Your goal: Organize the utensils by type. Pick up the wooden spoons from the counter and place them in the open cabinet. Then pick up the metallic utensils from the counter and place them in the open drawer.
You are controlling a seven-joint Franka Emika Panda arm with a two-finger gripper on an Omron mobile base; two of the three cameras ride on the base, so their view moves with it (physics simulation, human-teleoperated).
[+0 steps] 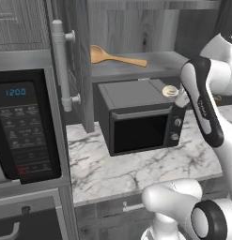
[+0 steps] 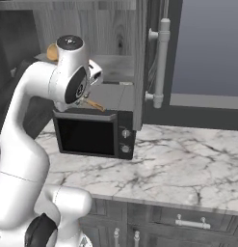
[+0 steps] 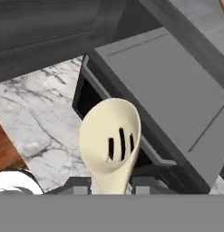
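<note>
Wooden spoons are in two places: the long tan spoon (image 1: 115,57) lies flat on the shelf (image 1: 159,65) inside the open cabinet, its round bowl to the left and its handle pointing right, and the shorter slotted spoon (image 3: 112,139) is clamped in my pincer (image 3: 111,186). In the hand view its pale bowl with three slots stands up between my two dark fingertips (image 3: 77,186), which are closed on the stem just below the bowl. From the left base view that pale bowl (image 1: 170,91) shows above the right end of the dark grey toaster oven, close under the shelf edge. The toaster oven sits on the white marble tabletop (image 1: 136,171), below the shelf. The cabinet door (image 1: 82,65) stands swung open at the left, with its pale bar handle (image 1: 61,65) facing the camera.
</note>
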